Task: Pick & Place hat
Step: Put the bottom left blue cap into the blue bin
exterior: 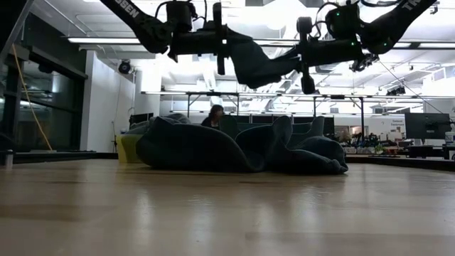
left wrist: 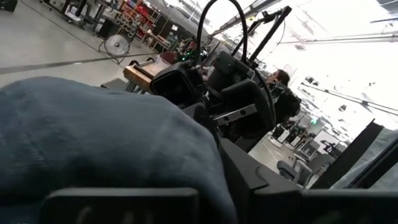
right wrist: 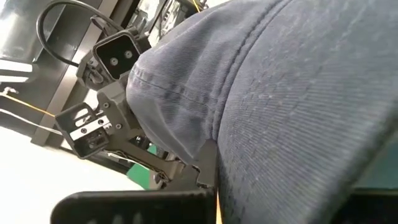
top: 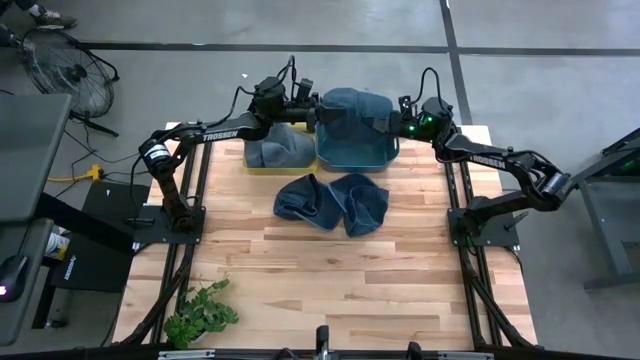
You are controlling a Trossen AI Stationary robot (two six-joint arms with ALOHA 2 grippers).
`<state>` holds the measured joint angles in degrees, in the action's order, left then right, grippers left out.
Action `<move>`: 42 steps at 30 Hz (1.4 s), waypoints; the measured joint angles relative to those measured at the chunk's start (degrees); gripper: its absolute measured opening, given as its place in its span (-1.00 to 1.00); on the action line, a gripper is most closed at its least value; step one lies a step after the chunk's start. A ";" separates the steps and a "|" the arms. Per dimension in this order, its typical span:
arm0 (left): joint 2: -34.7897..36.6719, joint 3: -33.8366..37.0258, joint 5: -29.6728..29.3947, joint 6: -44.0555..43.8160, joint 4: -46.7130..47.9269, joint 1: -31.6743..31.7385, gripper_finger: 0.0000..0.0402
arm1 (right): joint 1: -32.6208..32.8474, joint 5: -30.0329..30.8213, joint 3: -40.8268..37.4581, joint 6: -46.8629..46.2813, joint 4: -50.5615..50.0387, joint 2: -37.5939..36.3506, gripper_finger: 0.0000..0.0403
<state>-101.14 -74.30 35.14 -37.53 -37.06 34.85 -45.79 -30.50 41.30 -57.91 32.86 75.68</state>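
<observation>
- Above the blue bin (top: 385, 156), I see my left gripper (top: 318, 113) and right gripper (top: 385, 123) both apparently clamped on one denim hat (top: 352, 108).
- Two more hats (top: 332, 203) lie mid-table.

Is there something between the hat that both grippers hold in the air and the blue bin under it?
Nothing visible stands in the way. The hat hangs between the left gripper and the right gripper, both shut on it, directly over the blue bin. The hats on the table and the yellow bin lie to the side.
</observation>
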 joint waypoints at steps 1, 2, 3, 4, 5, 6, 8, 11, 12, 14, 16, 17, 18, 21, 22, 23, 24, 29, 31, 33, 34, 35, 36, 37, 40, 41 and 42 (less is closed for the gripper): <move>0.00 0.00 0.00 0.04 0.00 0.00 -0.79 | -0.01 0.03 0.00 0.11 -0.07 0.00 -0.97; 0.00 0.00 0.00 0.07 -0.02 0.02 -0.73 | -0.01 0.05 0.00 0.42 -0.11 0.00 -0.97; 0.00 0.00 0.00 0.09 -0.02 0.02 -0.65 | -0.01 0.04 0.00 0.77 -0.18 0.00 -0.98; 0.00 0.00 0.02 0.14 -0.04 0.02 -0.57 | -0.01 0.04 0.00 0.93 -0.26 0.00 -0.98; 0.00 0.00 0.02 0.21 -0.04 0.02 -0.49 | -0.05 0.04 0.00 0.97 -0.47 0.00 -0.98; 0.00 0.00 0.02 0.21 -0.04 0.02 -0.40 | -0.16 -0.05 0.00 1.19 -0.67 0.00 -0.98; 0.00 0.00 0.02 0.21 -0.04 0.02 -0.21 | -0.48 -0.20 0.00 1.51 -1.12 0.00 -0.98; 0.00 0.00 0.62 0.21 -0.04 0.40 0.06 | -1.25 -0.90 0.00 1.57 -1.42 0.00 -0.98; 0.00 0.00 1.54 0.07 -0.06 0.64 0.14 | -1.56 -1.41 0.00 1.60 -1.48 0.00 -0.99; 0.00 0.00 3.86 -0.43 -0.06 1.42 0.27 | -2.20 -2.03 0.00 1.65 -1.96 0.00 -0.99; 0.00 0.00 6.48 -2.24 0.01 2.55 0.37 | -2.89 -2.82 0.00 2.28 -2.81 0.00 -0.99; 0.00 0.00 7.53 -3.22 0.01 3.16 0.40 | -3.18 -2.96 0.00 2.58 -3.34 0.00 -0.99; 0.00 0.00 8.47 -3.91 0.03 3.79 0.43 | -3.51 -3.02 0.00 2.77 -3.82 0.00 -0.99; 0.00 0.00 11.47 -5.23 0.06 5.65 0.46 | -4.58 -3.33 0.00 2.95 -4.35 0.00 -0.99; 0.00 0.00 12.54 -5.49 0.05 6.22 0.46 | -4.91 -3.48 0.00 2.98 -4.34 0.00 -0.99; 0.00 0.00 13.42 -6.20 0.05 6.79 0.46 | -5.26 -3.67 0.00 3.07 -4.32 0.00 -0.99; 0.00 0.00 14.34 -6.74 0.03 7.31 0.46 | -5.67 -4.24 0.00 3.15 -4.32 0.00 -0.99; 0.00 0.00 19.25 -9.34 -0.03 9.96 0.46 | -7.32 -6.18 0.00 3.39 -4.46 0.00 -0.99; 0.00 0.00 20.29 -9.58 -0.02 10.76 0.46 | -7.85 -6.79 0.00 3.41 -4.71 0.00 -1.00; 0.00 0.00 20.56 -9.90 -0.06 11.66 0.46 | -8.17 -6.97 0.00 3.53 -4.82 0.00 -1.00; 0.00 0.00 20.65 -10.19 -0.06 12.12 0.46 | -8.29 -7.21 0.00 3.56 -4.88 0.00 -1.00; 0.00 0.00 20.70 -10.40 -0.08 12.64 0.46 | -8.37 -7.37 0.00 3.58 -4.99 0.00 -1.00; 0.00 0.00 20.70 -10.70 -0.21 13.23 0.46 | -8.38 -7.39 0.00 3.66 -5.19 0.00 -1.00; 0.02 0.00 20.73 -10.75 -0.30 13.72 0.46 | -8.38 -7.37 -0.01 3.95 -5.57 0.00 -1.00; 0.04 0.00 20.85 -11.21 -0.27 14.62 0.46 | -8.36 -7.46 -0.04 4.77 -7.48 0.00 -1.00; 0.04 0.00 20.88 -11.36 -0.26 14.80 0.46 | -8.36 -7.45 -0.04 5.42 -8.51 0.00 -1.00; 0.04 0.00 20.97 -11.81 -0.28 14.80 0.46 | -8.36 -7.43 -0.04 5.96 -9.64 0.00 -1.00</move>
<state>-101.10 -74.30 56.10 -49.34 -37.34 49.65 -54.15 -37.93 41.25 -51.95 23.22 75.68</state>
